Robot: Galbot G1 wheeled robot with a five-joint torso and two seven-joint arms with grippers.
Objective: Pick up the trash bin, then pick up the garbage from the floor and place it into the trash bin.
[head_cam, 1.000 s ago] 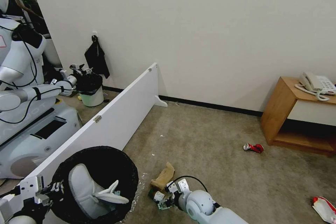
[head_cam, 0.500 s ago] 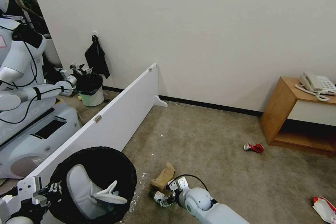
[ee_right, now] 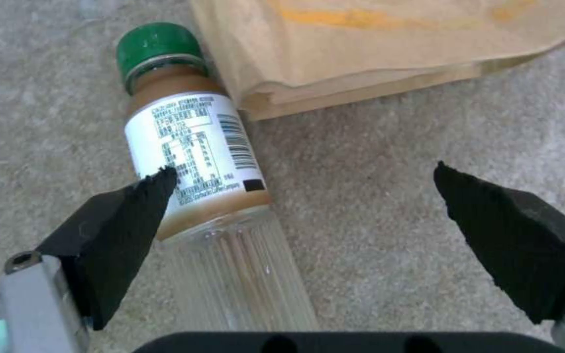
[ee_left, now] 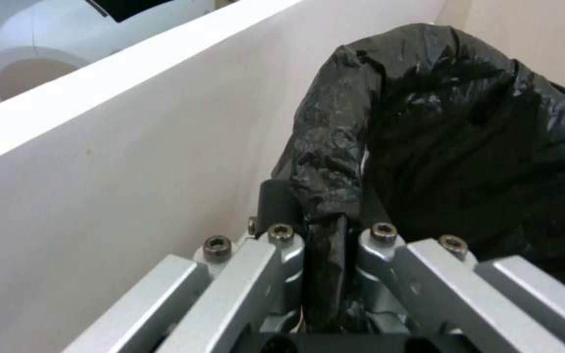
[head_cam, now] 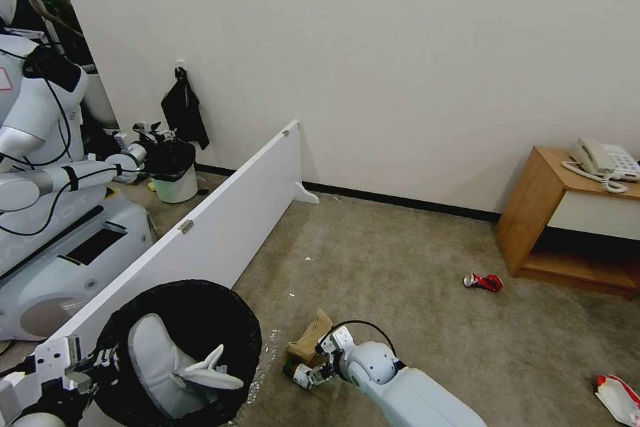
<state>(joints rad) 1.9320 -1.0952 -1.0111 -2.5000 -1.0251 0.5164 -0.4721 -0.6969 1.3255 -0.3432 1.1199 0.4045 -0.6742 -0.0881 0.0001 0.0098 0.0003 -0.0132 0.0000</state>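
The trash bin [head_cam: 180, 300], lined with a black bag [ee_left: 466, 122], hangs at the lower left with a white slipper [head_cam: 167, 360] inside. My left gripper [head_cam: 107, 357] is shut on its bagged rim, and in the left wrist view the left gripper [ee_left: 325, 235] pinches the black plastic. On the carpet floor [head_cam: 400, 267] lie a brown paper bag [head_cam: 310, 337] and a green-capped bottle [ee_right: 191, 147] beside the paper bag [ee_right: 374, 44]. My right gripper [head_cam: 305, 373] hovers low over them. In its wrist view the right gripper [ee_right: 305, 176] is open, one finger over the bottle's label. A crushed red can [head_cam: 483, 281] and a red-white packet [head_cam: 617, 397] lie farther right.
A long white board [head_cam: 220, 220] stands on edge along the left. Behind it are another robot [head_cam: 40, 147] and a second bin [head_cam: 175, 180]. A wooden bedside table [head_cam: 533, 207] with a phone [head_cam: 603, 160] stands against the right wall.
My right gripper has moved slightly left and forward, closer to the paper bag and bottle. The bin in my left gripper has barely shifted.
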